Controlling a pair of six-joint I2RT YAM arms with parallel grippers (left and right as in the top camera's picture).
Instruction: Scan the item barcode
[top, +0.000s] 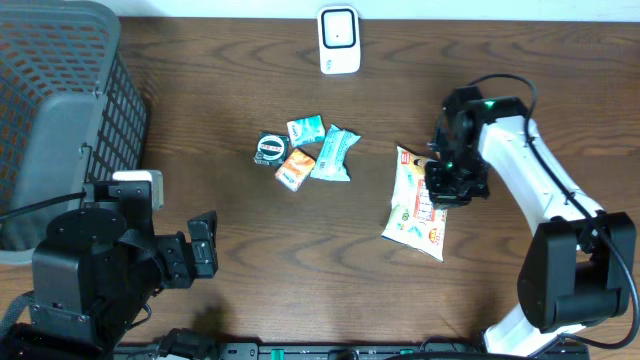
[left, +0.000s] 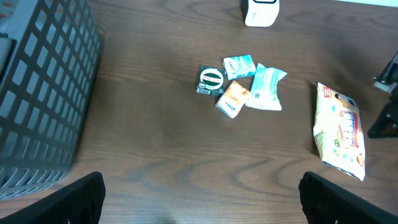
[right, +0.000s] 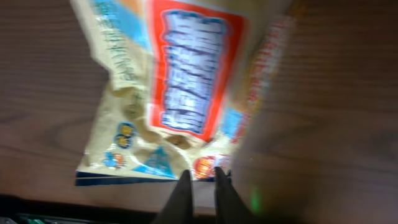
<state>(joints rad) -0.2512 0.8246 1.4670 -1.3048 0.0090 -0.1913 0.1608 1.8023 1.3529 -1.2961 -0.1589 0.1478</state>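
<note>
A cream snack bag (top: 415, 205) with a red-framed label lies flat on the dark wooden table, right of centre. It also shows in the left wrist view (left: 339, 130) and fills the right wrist view (right: 180, 93), blurred. No barcode can be made out on it. My right gripper (top: 445, 185) sits over the bag's right edge. Its fingers (right: 203, 174) stand nearly together, holding nothing at the tips. My left gripper (left: 202, 199) hovers wide open over bare table near the front left, with nothing between its fingers (left: 84, 199).
A white scanner unit (top: 339, 40) stands at the table's far edge. Several small packets (top: 305, 150) lie in a cluster at mid-table. A dark mesh basket (top: 60, 100) occupies the far left corner.
</note>
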